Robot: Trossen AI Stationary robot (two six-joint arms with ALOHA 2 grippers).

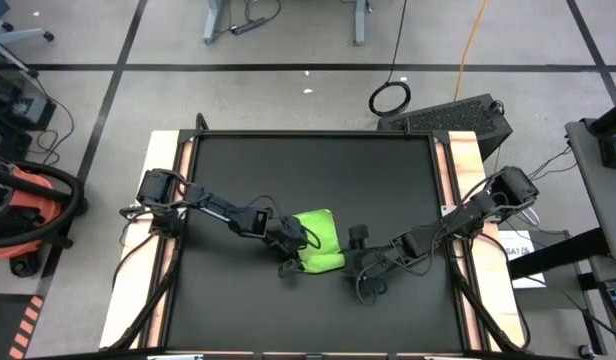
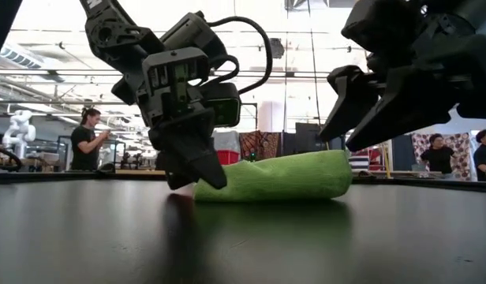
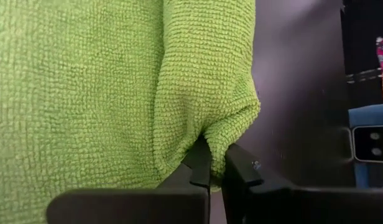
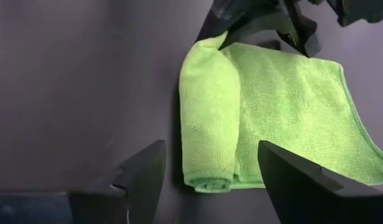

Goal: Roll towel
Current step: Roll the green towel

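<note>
The left gripper (image 1: 291,243) pinches the rolled end of the towel (image 1: 320,241) near the mat's (image 1: 308,170) front-middle. The right gripper (image 1: 357,262), fingers spread, hangs just beside the towel's other end.

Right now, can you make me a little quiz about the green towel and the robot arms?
1. True or false: the towel is rolled up all the way.
2. Which pincer is pinching the towel's edge? A) left B) right C) both
3. Fill in: the right pincer is ____, with nothing between its fingers.

Key
1. False. Only one side is rolled; the rest lies flat on the mat.
2. A. The left pincer is shut on the end of the rolled part.
3. Open. It hangs just beside the roll, not touching it.
</note>
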